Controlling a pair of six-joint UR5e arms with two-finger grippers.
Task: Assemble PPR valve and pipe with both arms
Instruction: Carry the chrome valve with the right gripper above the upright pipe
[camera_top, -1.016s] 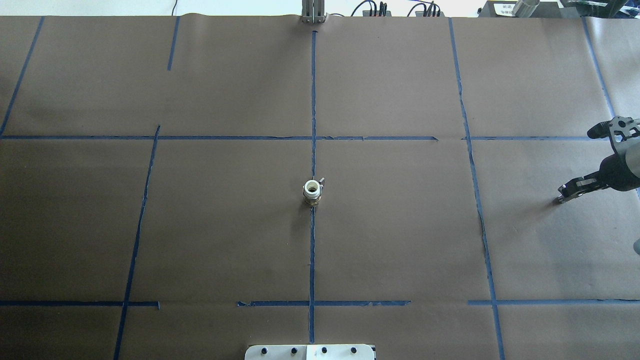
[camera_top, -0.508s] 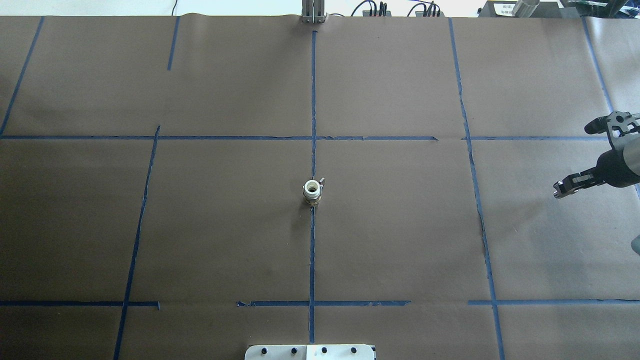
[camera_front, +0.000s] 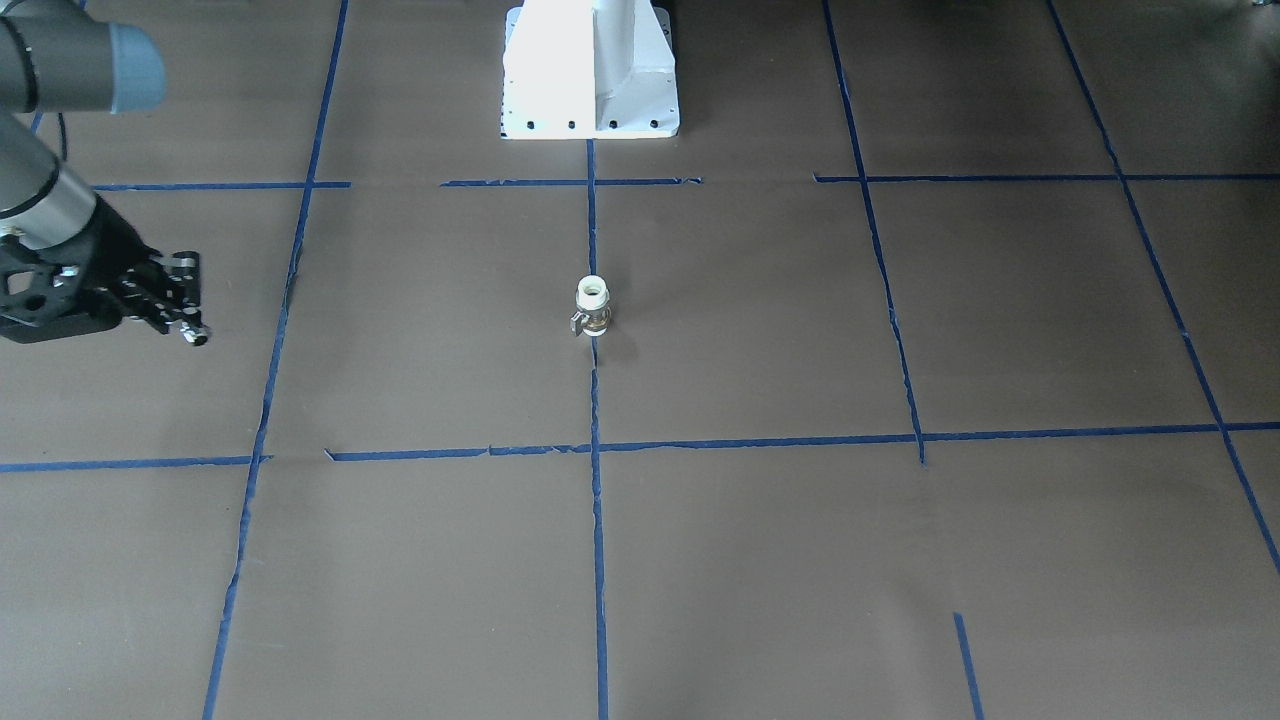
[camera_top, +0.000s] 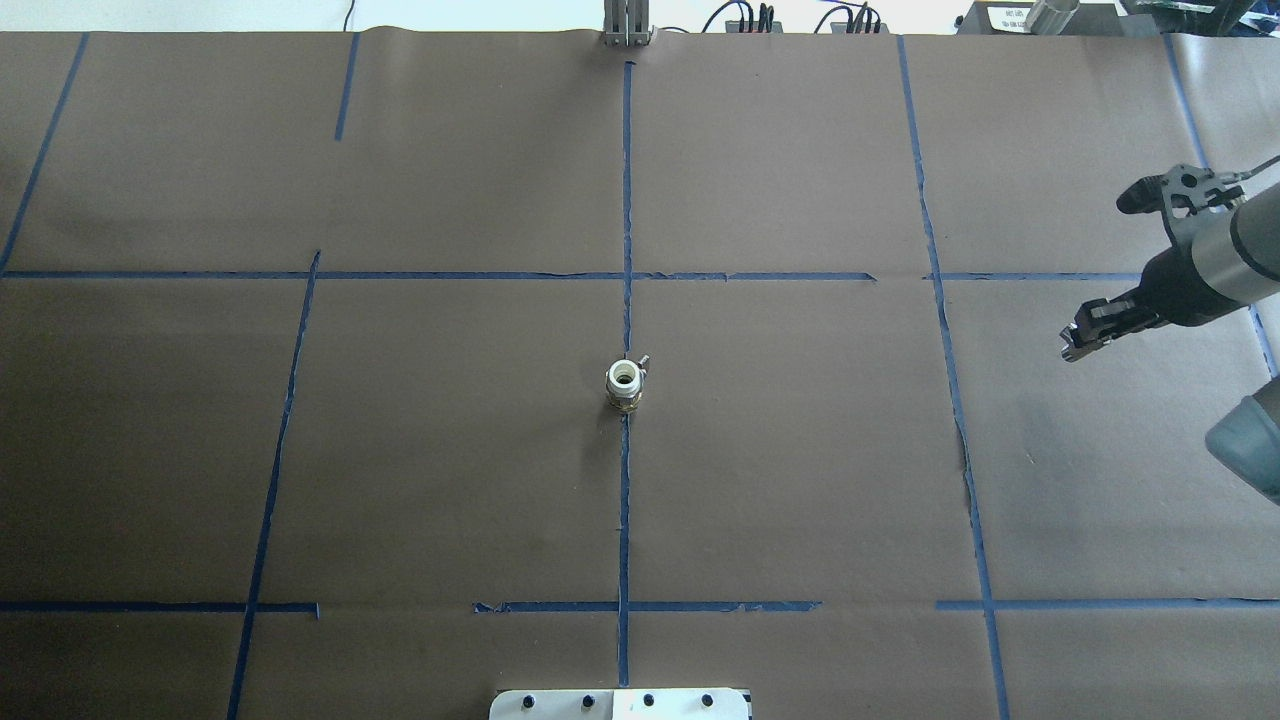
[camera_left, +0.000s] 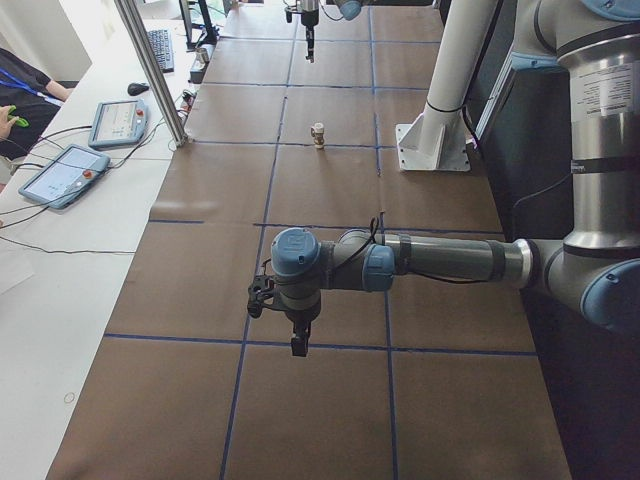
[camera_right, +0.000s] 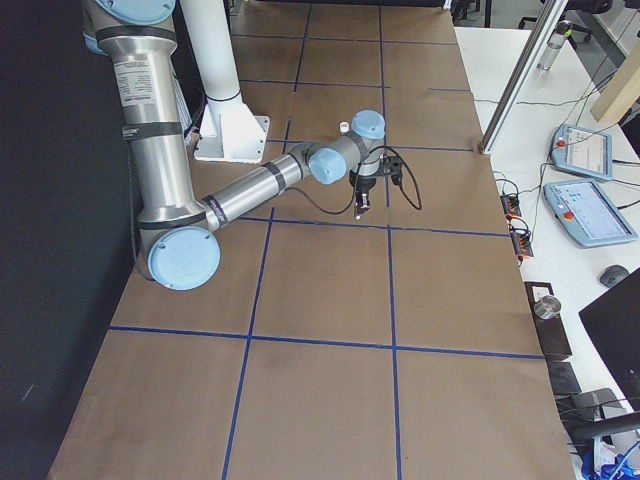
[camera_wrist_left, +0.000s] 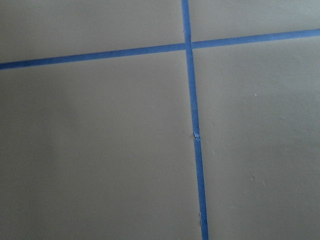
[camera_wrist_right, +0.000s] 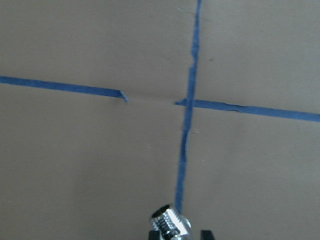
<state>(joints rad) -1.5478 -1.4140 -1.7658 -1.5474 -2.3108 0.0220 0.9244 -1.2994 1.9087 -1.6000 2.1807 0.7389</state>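
Observation:
The PPR valve (camera_top: 623, 385) stands upright on the brown paper at the table's centre, white end up, brass body below and its small lever to one side. It also shows in the front-facing view (camera_front: 592, 306) and the exterior left view (camera_left: 318, 134). My right gripper (camera_top: 1075, 345) hangs above the table far to the valve's right, shut on the chrome pipe (camera_wrist_right: 170, 222), whose threaded end sticks out between the fingertips. This gripper also shows in the front-facing view (camera_front: 190, 330). My left gripper (camera_left: 298, 345) shows only in the exterior left view, pointing down, and I cannot tell if it is open or shut.
Blue tape lines (camera_top: 626, 200) divide the brown paper into squares. The white pedestal base (camera_front: 590, 70) stands at the robot's side of the table. A metal post (camera_top: 626, 25) stands at the far edge. Teach pendants (camera_left: 65, 170) lie on the side desk.
My right gripper has moved away from the robot and a little toward the table's centre, with the pipe still in it. The valve has not moved.

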